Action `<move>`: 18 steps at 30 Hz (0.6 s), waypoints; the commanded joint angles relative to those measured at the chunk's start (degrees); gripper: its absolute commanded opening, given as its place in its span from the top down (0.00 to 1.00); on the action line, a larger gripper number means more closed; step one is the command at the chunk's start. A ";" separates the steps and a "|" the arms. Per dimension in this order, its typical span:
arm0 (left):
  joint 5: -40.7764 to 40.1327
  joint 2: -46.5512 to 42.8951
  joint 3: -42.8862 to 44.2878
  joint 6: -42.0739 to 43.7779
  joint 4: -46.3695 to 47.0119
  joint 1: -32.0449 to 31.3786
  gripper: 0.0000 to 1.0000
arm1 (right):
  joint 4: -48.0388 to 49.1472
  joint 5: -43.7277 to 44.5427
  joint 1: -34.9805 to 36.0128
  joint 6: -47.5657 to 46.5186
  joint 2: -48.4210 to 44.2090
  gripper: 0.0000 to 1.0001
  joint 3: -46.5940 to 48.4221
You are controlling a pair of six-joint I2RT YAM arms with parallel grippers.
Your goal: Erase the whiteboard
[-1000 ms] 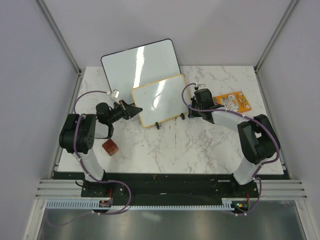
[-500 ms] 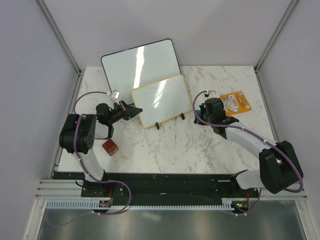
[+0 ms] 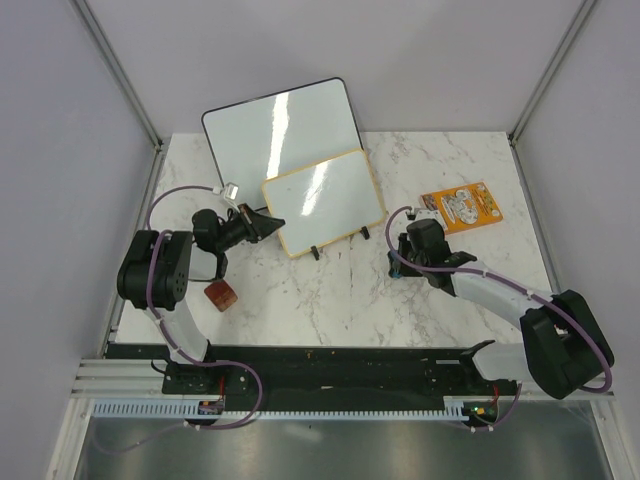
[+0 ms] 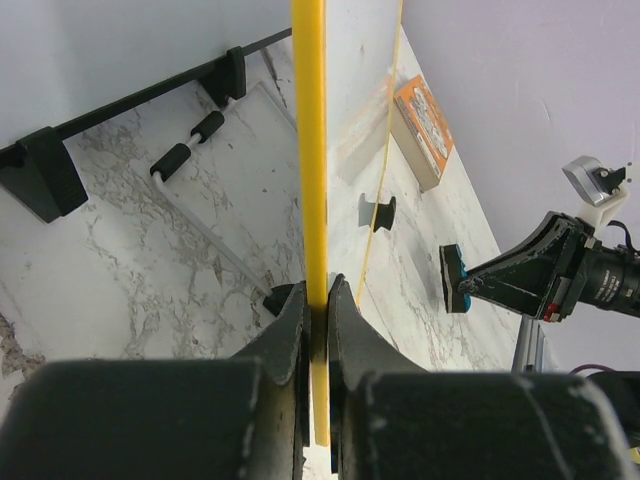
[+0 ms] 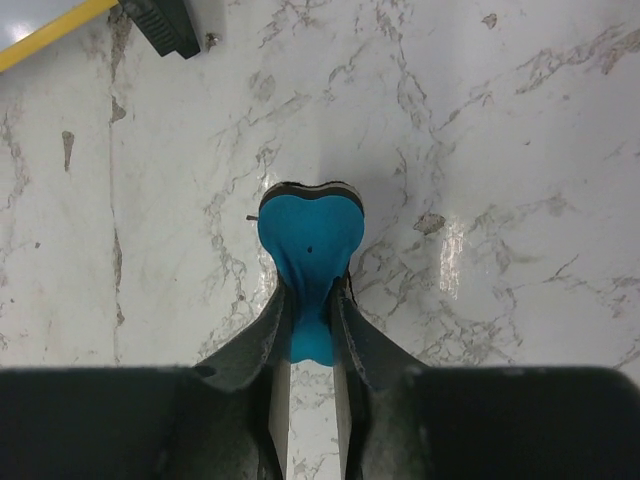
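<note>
The small yellow-framed whiteboard (image 3: 323, 200) stands tilted on black feet at mid table; its face looks clean. My left gripper (image 3: 268, 222) is shut on the board's left edge; the left wrist view shows the yellow frame (image 4: 310, 150) clamped between the jaws (image 4: 316, 300). My right gripper (image 3: 400, 258) is shut on a blue eraser (image 5: 308, 235) and holds it just over the marble, to the right of and nearer than the board. The eraser and right gripper also show in the left wrist view (image 4: 456, 280).
A larger black-framed whiteboard (image 3: 282, 125) leans behind the small one. An orange card (image 3: 461, 206) lies at the right. A brown block (image 3: 220, 294) lies near the left arm. A black board foot (image 5: 165, 25) sits ahead of my right gripper.
My right gripper has drawn back from the small board's right edge toward the near side of the table, eraser in it. The left gripper has kept its hold.
</note>
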 commanded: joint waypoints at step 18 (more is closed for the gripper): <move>-5.38 -3.61 -3.84 5.86 -0.18 0.22 0.47 | 1.90 1.20 0.86 1.05 -1.68 0.68 -1.08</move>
